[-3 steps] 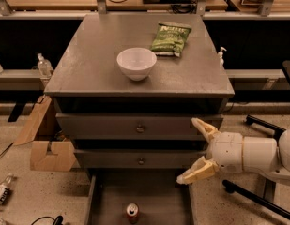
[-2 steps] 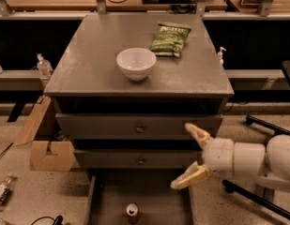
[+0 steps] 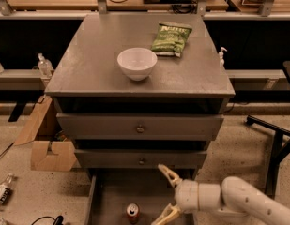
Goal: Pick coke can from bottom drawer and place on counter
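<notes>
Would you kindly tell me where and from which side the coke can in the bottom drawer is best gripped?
Probably around its round side wall, mid-height: the coke can stands upright on the bottom drawer floor. Come from the side where the open gripper hovers, since nothing stands between them.

- Here's the gripper (image 3: 164, 195), low in the view at about five o'clock. It has two fingers (image 3: 169, 175), pale cream-yellow, slim and curved, tapering to points and standing well spread.
- Right behind them, toward three o'clock, comes the wrist (image 3: 196, 196), a stubby white cylinder with a smooth, glossy surface and a thin dark seam ringing it.
- Then the forearm (image 3: 250, 203), a fat, rounded white shell that runs out of the view at the four o'clock corner.
- A few small dark dots sit along that shell; screws or holes, can't tell which.
</notes>
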